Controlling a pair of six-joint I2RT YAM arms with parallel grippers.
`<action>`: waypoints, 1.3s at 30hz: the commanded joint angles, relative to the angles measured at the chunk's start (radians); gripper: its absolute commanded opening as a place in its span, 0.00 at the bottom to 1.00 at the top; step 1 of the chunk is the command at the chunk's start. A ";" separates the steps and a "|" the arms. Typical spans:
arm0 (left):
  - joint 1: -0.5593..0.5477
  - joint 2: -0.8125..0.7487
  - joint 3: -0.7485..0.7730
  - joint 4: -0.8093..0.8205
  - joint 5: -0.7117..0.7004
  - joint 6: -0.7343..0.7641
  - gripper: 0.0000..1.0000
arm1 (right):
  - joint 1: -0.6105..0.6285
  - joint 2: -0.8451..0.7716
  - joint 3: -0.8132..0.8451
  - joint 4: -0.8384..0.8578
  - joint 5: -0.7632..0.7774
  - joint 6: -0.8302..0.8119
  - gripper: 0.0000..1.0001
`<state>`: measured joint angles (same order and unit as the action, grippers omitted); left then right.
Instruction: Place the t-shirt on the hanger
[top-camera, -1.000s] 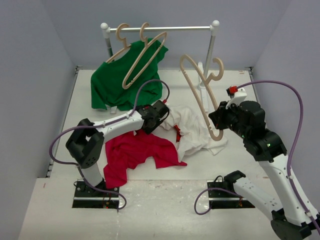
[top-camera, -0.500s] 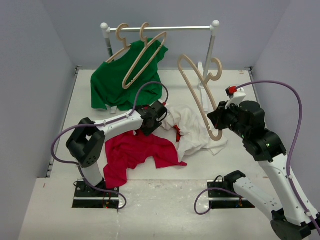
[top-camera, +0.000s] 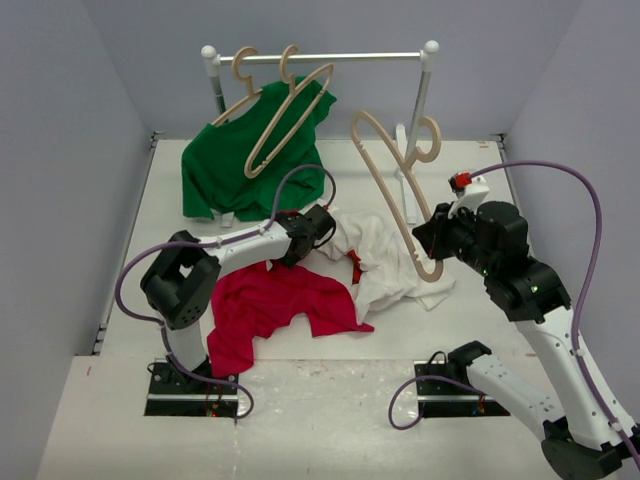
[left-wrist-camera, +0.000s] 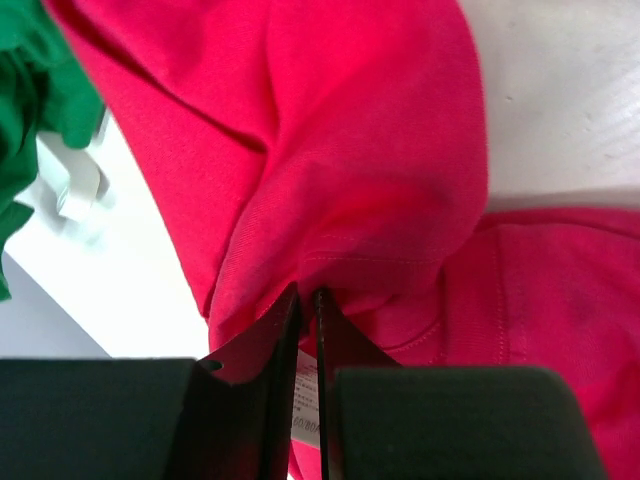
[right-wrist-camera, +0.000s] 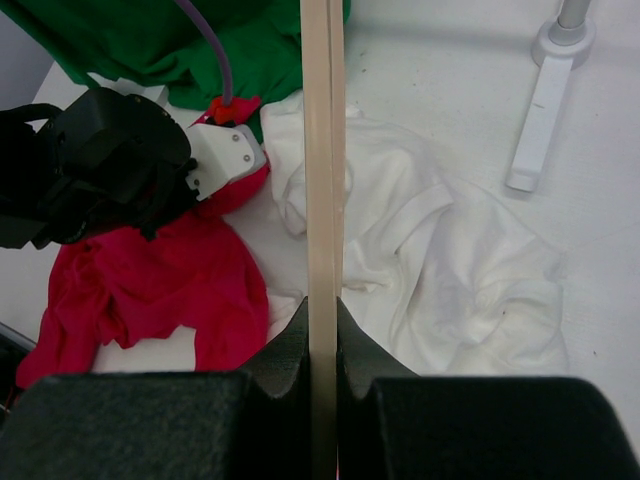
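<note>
Just beside the red t-shirt (right-wrist-camera: 140, 290), white shirt (right-wrist-camera: 450, 260) (crumpled) lies under hanger (right-wrist-camera: 323, 150).

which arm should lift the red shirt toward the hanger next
Left. The left end effector is shut on a seamed edge of the red cotton t-shirt; the right end effector is busy, clamped on the pale wooden hanger.

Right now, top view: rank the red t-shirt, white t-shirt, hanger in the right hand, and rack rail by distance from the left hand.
1. red t-shirt: pinched in the left hand.
2. white t-shirt: just to its right.
3. hanger: farther right, held by the right hand.
4. rack rail: at the back, overhead.
</note>
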<state>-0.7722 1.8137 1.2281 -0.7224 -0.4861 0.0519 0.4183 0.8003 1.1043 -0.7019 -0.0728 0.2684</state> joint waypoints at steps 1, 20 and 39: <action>0.010 -0.055 0.052 0.006 -0.077 -0.017 0.11 | 0.002 0.008 -0.013 0.068 -0.039 -0.005 0.00; 0.077 -0.143 0.338 0.062 0.266 -0.240 0.00 | 0.002 -0.113 -0.087 0.006 -0.138 0.044 0.00; 0.017 -0.141 0.104 0.290 0.430 -0.268 0.36 | 0.001 -0.154 -0.079 -0.067 0.103 0.077 0.00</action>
<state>-0.7608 1.7585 1.3637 -0.4971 0.0070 -0.2158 0.4187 0.6417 1.0168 -0.7977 0.0143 0.3405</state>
